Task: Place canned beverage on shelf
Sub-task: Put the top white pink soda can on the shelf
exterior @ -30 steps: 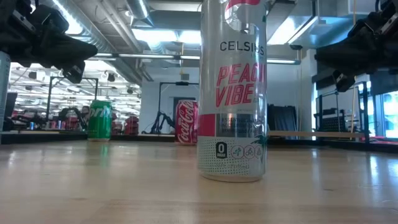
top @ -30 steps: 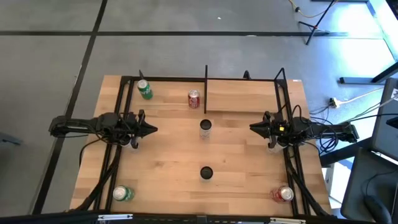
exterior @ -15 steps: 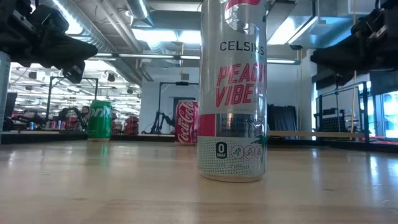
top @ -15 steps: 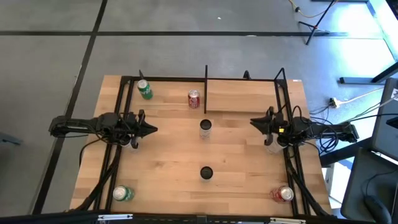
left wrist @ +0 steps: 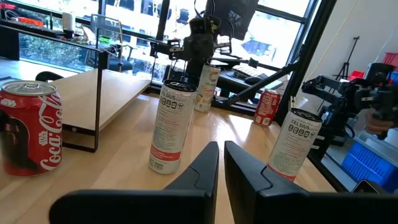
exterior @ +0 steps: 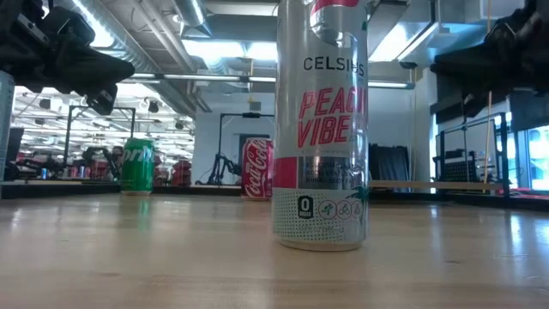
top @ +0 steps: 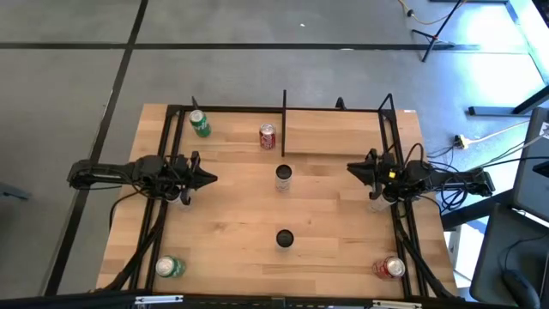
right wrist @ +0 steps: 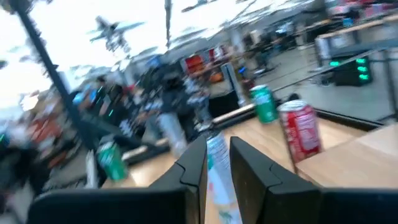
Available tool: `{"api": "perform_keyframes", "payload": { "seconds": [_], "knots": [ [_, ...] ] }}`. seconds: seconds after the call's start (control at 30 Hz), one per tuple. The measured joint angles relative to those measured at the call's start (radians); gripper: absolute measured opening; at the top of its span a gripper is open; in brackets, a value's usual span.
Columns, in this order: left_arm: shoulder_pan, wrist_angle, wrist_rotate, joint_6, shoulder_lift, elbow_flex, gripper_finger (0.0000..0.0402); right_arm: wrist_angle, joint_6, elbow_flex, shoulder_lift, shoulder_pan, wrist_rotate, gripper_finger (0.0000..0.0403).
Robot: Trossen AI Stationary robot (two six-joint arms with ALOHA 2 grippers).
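Several cans stand upright on their bases on the tabletop: a tall silver Celsius can (top: 283, 176) (exterior: 320, 129) at the middle, a second tall can (top: 284, 239) nearer, a red cola can (top: 267, 136) and a green can (top: 199, 123) at the far side. The shelf (top: 334, 129), a light-wood board in black bars, lies at the far right with nothing on it. My left gripper (top: 214, 179) (left wrist: 221, 165) hovers shut at the left, pointing level at the middle can. My right gripper (top: 349, 168) (right wrist: 217, 165) hovers slightly open at the right, facing it.
A green can (top: 170, 267) stands at the near left corner and a red can (top: 391, 268) at the near right. A pale can (top: 376, 203) stands under the right arm. Black frame bars (top: 284, 120) run along the table's sides and far edge.
My right gripper has tipped its fingertips up a little and swung slightly toward the table's far edge, staying slightly open and in place. The cans have not moved.
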Motion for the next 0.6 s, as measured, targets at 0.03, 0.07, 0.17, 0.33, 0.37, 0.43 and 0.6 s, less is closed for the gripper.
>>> {"api": "perform_keyframes", "payload": {
  "seconds": [0.03, 0.07, 0.17, 0.33, 0.37, 0.43, 0.6],
  "knots": [
    [0.000, 0.000, 0.000, 0.000, 0.000, 0.000, 0.0020, 0.012, 0.017, 0.000, 0.000, 0.000, 0.033, 0.0058],
    [0.000, 0.000, 0.000, 0.000, 0.000, 0.000, 0.0020, 0.024, 0.028, 0.000, 0.000, 0.000, 0.067, 0.0058],
    [0.000, 0.007, -0.022, 0.008, 0.000, 0.000, 0.0020, 0.050, 0.077, 0.000, 0.000, 0.000, 0.153, 0.0058],
    [0.000, 0.096, -0.120, 0.001, 0.000, 0.000, 0.0020, 0.079, 0.128, 0.000, 0.000, 0.000, 0.317, 0.0058],
    [0.000, 0.130, -0.125, -0.008, 0.000, 0.000, 0.0020, 0.082, 0.148, 0.000, 0.000, 0.000, 0.350, 0.0058],
    [0.000, 0.160, -0.124, -0.039, 0.000, 0.002, 0.0020, 0.084, 0.191, 0.000, 0.000, 0.000, 0.386, 0.0058],
    [0.000, 0.305, -0.215, -0.019, 0.000, 0.005, 0.0020, 0.083, 0.259, 0.010, 0.002, 0.000, 0.388, 0.0058]
  ]
}}
